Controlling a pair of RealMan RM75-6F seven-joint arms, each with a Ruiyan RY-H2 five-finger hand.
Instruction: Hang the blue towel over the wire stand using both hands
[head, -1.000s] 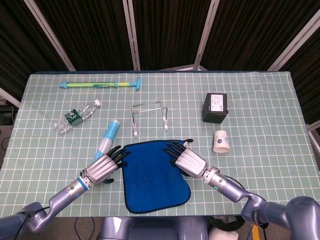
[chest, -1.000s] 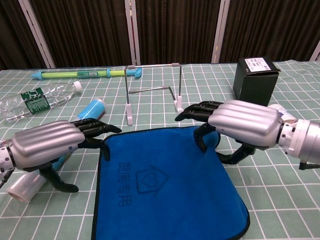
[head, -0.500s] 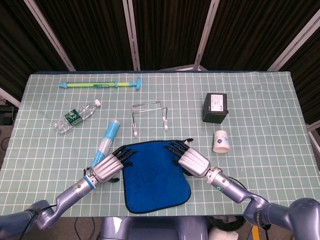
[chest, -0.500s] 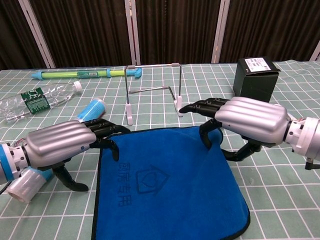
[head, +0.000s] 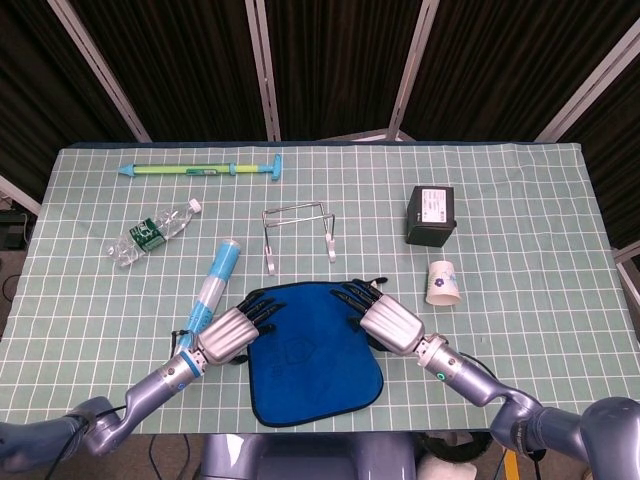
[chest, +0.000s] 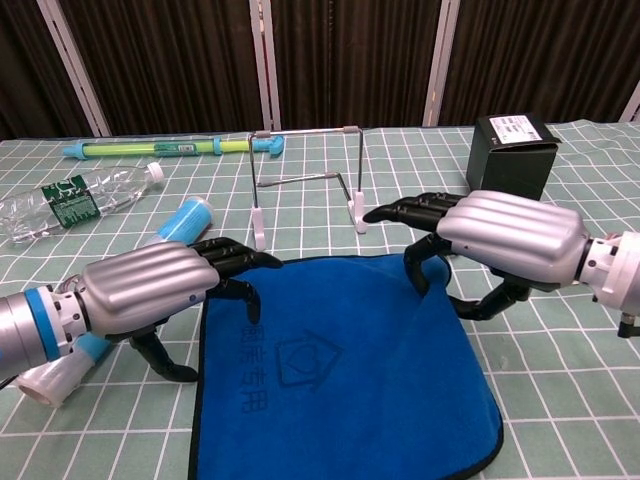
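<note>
Blue towel (chest: 340, 380) flat; left hand (chest: 150, 295), right hand (chest: 505, 240) fingers spread, holding nothing, over far corners.

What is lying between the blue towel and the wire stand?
Nothing: in the head view only bare checked mat separates the blue towel from the wire stand.

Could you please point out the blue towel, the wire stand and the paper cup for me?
blue towel (head: 310, 360): head view, middle of the cloth.
wire stand (head: 297, 209): head view, top bar.
paper cup (head: 443, 282): head view, side wall.
</note>
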